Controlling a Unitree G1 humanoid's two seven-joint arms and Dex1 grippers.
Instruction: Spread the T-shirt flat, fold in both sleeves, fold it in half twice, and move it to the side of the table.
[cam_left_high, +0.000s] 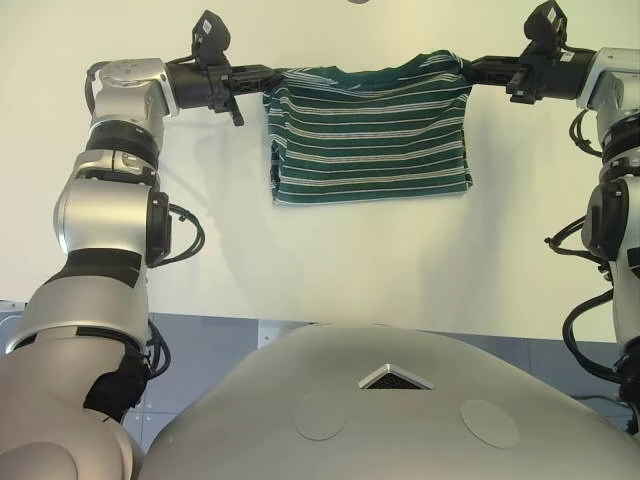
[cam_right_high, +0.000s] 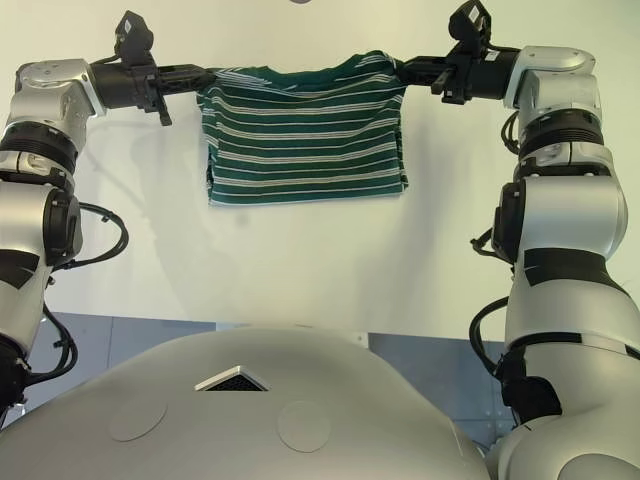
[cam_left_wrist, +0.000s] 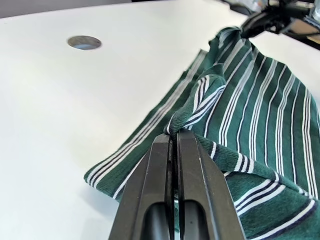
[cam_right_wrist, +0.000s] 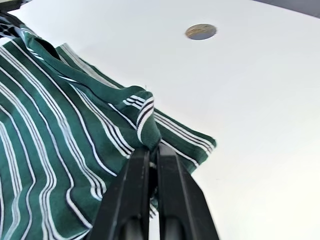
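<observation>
A green T-shirt (cam_left_high: 370, 135) with white stripes lies folded on the white table (cam_left_high: 330, 270), far from me. My left gripper (cam_left_high: 268, 74) is shut on the shirt's far left corner, and its black fingers (cam_left_wrist: 175, 150) pinch a bunched fold of cloth. On the far right corner my right gripper (cam_left_high: 468, 66) is shut too, its fingers (cam_right_wrist: 150, 165) clamped on a raised fold. Both corners are lifted a little, and the cloth hangs stretched between the grippers. The shirt's near edge rests on the table.
A round metal-rimmed hole (cam_left_wrist: 84, 42) sits in the tabletop beyond the shirt, also the hole (cam_right_wrist: 201, 31) in the right wrist view. The table's near edge (cam_left_high: 300, 322) runs in front of me, with grey floor below.
</observation>
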